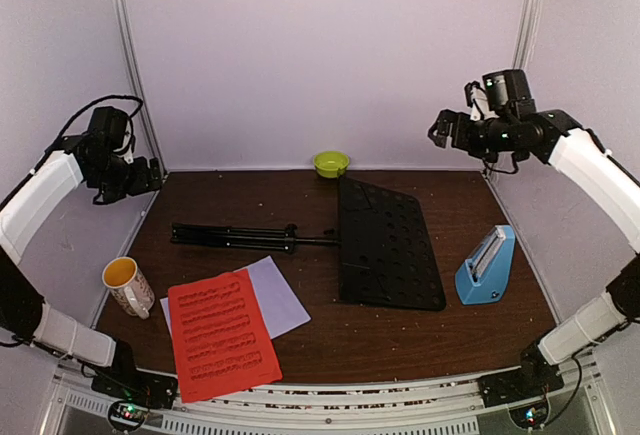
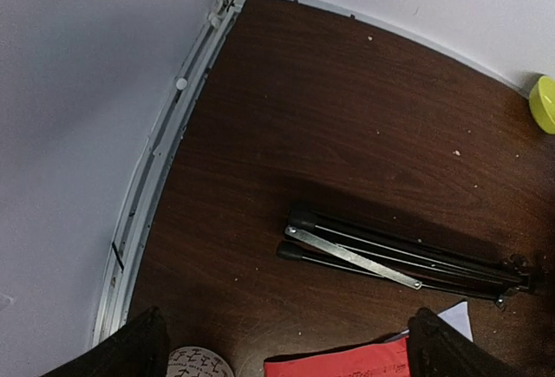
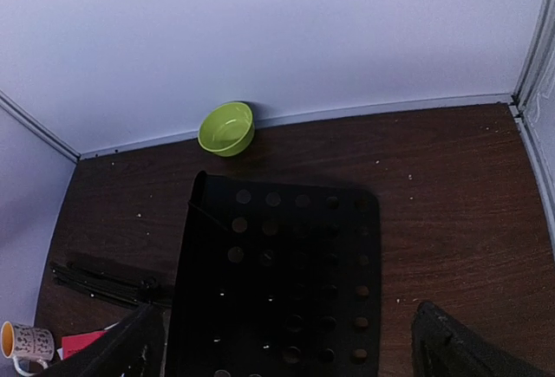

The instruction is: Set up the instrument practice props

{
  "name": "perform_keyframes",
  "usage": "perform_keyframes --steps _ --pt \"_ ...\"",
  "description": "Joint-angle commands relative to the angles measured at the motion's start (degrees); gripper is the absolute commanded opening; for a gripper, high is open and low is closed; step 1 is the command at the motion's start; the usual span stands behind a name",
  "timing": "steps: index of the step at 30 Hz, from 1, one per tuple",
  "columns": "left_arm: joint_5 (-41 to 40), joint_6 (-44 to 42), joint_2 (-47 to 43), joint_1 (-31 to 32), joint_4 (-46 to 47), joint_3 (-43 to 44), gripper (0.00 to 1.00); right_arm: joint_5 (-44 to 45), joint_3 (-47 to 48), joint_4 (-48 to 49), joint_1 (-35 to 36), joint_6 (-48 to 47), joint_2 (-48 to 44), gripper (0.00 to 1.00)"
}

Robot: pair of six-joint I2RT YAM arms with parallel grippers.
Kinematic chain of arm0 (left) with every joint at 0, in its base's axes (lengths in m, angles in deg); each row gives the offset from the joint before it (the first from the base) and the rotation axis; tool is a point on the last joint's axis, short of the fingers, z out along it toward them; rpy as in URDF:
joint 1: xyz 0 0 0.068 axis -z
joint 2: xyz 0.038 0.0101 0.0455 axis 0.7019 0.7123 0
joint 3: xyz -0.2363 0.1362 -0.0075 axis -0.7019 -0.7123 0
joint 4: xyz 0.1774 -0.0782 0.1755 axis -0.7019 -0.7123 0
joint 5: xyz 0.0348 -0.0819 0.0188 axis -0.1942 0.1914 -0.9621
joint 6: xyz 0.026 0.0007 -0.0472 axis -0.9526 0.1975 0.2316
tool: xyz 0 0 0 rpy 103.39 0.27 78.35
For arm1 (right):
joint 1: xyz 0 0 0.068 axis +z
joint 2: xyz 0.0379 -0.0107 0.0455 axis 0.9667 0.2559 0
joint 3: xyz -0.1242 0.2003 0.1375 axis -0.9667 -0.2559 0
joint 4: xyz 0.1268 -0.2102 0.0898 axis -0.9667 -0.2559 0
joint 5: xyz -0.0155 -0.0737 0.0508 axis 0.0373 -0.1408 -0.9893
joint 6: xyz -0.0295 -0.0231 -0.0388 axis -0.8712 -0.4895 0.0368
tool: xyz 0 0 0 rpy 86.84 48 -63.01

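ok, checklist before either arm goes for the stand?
1. Left gripper open, empty, raised off the table: ok.
2. Right gripper open, empty, raised: ok.
3. Stand upright: not ok. It lies flat, with the tripod folded.
4. Red sheet lies flat, overlapping the white sheet: ok.
5. Metronome apart from the stand: ok. Cover on: cannot tell.
6. Mug clear of the red sheet: ok, but close.
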Motion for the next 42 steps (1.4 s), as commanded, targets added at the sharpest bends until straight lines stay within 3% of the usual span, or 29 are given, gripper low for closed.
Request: perform_keyframes --steps 1,8,13,19,38,42 --pt "2.49 -2.11 2.31 -1.87 3.51 -1.53 0.98 4.19 6.42 -4.19 6.01 3.43 7.12 1.0" --pt "2.1 -3.74 3.81 -2.29 4.81 -3.74 0.98 10.25 10.41 -5.8 15.88 12.77 16.26 1.0" --pt "2.79 -4.45 3.82 -2.11 5.67 -5.46 0.98 5.62 12.56 -9.01 19.15 18.41 22.75 1.0" --pt "2.34 -4.09 2.72 -1.79 6.6 -7.53 0.98 5.97 15.76 -11.07 23.29 18.96 29.8 1.0" --pt "1.93 -1.79 -1.36 -0.7 8.89 -13.61 0.98 -0.04 22.94 -11.8 25.01 24.8 44.22 1.0" --pt "1.38 -1.22 -1.85 -0.68 8.87 -14.32 0.98 -0.86 23.41 -11.05 24.91 24.43 44.84 0.87"
